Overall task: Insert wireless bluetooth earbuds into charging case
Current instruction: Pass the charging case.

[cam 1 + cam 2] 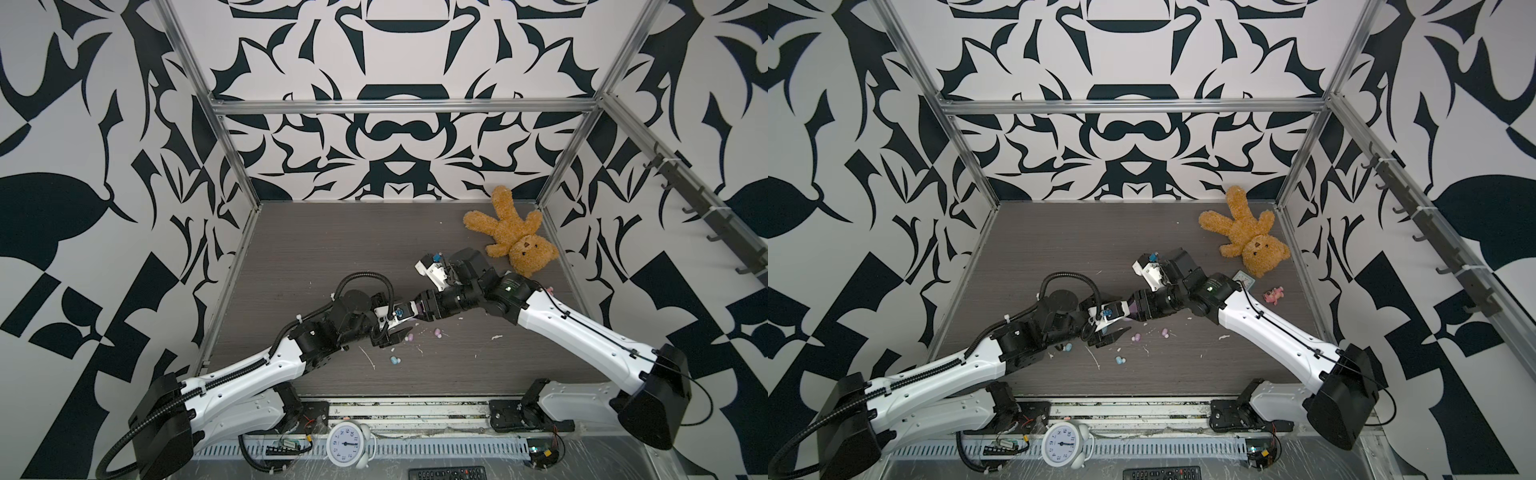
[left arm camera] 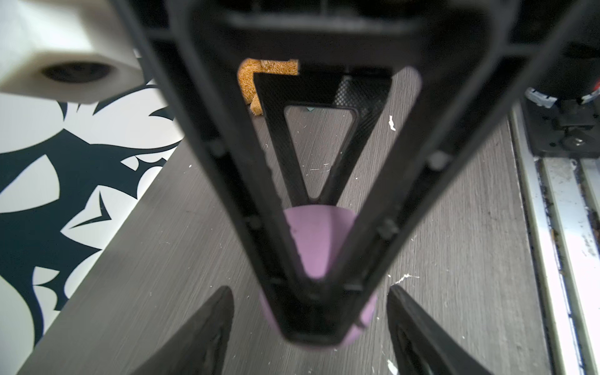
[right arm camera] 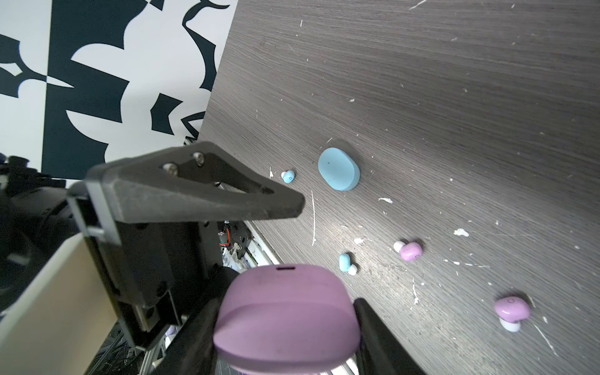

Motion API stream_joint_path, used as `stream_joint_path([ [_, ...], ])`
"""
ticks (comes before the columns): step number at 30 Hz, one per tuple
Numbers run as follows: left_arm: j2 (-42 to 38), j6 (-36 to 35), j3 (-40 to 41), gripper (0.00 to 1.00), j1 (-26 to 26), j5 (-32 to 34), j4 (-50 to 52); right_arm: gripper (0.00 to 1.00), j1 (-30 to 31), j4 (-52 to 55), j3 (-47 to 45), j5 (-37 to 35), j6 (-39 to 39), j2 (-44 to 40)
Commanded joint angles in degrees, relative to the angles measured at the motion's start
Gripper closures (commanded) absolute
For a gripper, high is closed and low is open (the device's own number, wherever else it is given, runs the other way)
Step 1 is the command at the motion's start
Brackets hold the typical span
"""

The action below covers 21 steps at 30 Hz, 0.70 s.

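- Progress looks like 0 of 4 to me: none of the tiny bean-shaped plastic earbuds sits in a case, and all 4 lie loose on the dark grey wood-grain tabletop (image 3: 422, 81).
- Right gripper (image 3: 289, 303) is clamped on the pale purple-pink oval charging case (image 2: 313, 240). Its 2 black fingers press the case's sides and hold it off the table.
- Left gripper (image 2: 311, 289) has its fingers spread, 1 to each side of that case's end. I see a gap on both sides, so I read it as apart and gripping nothing, though the right gripper's finger blocks much of my left wrist view.
- Lid of the held case: I think it is shut, since the right wrist view shows only a seam and the charging port, but I cannot be sure.
- Pale blue oval charging case (image 3: 338, 168) lies flat and closed on the table, with 1 pale blue earbud (image 3: 288, 176) just beside it.
- The other pale blue earbud (image 3: 345, 263) and 1 pale pink earbud (image 3: 409, 250) lie near each other, closer to the held case. The other pale pink earbud (image 3: 511, 310) lies apart from them.
- Left to do, as I judge it: open the held case and seat the 2 pink buds, then open the blue case and seat the 2 blue buds.
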<state>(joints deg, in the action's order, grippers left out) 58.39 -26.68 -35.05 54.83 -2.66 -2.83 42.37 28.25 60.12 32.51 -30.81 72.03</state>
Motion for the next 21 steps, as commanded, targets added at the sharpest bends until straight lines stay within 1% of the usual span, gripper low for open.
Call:
stream_joint_path([
  [1,0.12,0.44,-0.64,0.26,0.19,-1.12,-1.56,1.0,0.46,-2.57,-0.35,1.06,0.66,-1.49],
  [5,0.23,1.1,-0.36,0.26,0.19,-1.43,-2.72,1.0,0.76,-3.16,-0.44,1.24,0.56,-1.15],
  [7,0.16,1.18,-0.11,0.26,0.19,-0.38,-3.87,1.0,0.87,-3.3,-0.51,1.24,0.53,-0.99],
  [10,-0.03,1.18,-0.12,0.3,0.24,-0.54,-3.95,1.0,1.0,-3.57,-0.53,1.33,0.53,-0.93],
  [15,0.08,1.32,0.09,0.32,0.19,-1.49,-4.09,1.0,1.14,-4.26,-0.86,1.33,0.27,-0.67],
  [17,0.09,1.27,0.04,0.35,0.19,-1.56,-4.11,1.0,1.22,-4.51,-0.89,1.41,0.14,-0.58],
  [21,-0.2,1.28,0.19,0.38,0.19,-1.64,-3.93,1.0,1.31,-4.8,-0.97,0.98,0.06,-0.92],
])
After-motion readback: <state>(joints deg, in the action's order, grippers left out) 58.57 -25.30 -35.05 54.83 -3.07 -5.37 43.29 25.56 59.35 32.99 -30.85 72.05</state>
